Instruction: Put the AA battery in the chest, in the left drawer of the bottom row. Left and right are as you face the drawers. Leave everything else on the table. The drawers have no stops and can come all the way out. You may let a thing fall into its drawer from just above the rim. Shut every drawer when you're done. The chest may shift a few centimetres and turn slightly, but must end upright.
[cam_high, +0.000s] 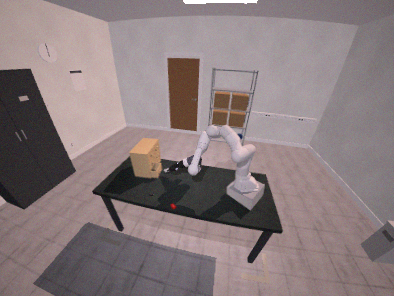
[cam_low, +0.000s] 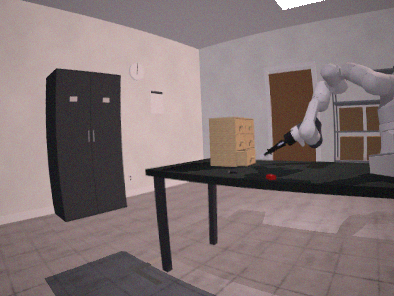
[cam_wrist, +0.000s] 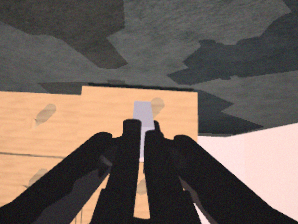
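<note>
The wooden chest (cam_high: 145, 157) stands on the left part of the black table, with its drawer fronts facing the arm; it also shows in the exterior view (cam_low: 231, 142). My gripper (cam_high: 165, 170) (cam_low: 266, 152) is closed on a small light grey object, just in front of the chest's lower drawers, a little above the table. In the wrist view the closed fingertips (cam_wrist: 141, 125) hold this object in front of a drawer knob (cam_wrist: 143, 111); I cannot tell if it touches the knob. A tiny dark object (cam_low: 231, 171), possibly the AA battery, lies on the table in front of the chest.
A small red object (cam_high: 173, 205) lies near the table's front edge and also shows in the exterior view (cam_low: 270, 176). The arm's base (cam_high: 245, 192) stands at the right end of the table. A black cabinet (cam_high: 27, 135) stands off to the left.
</note>
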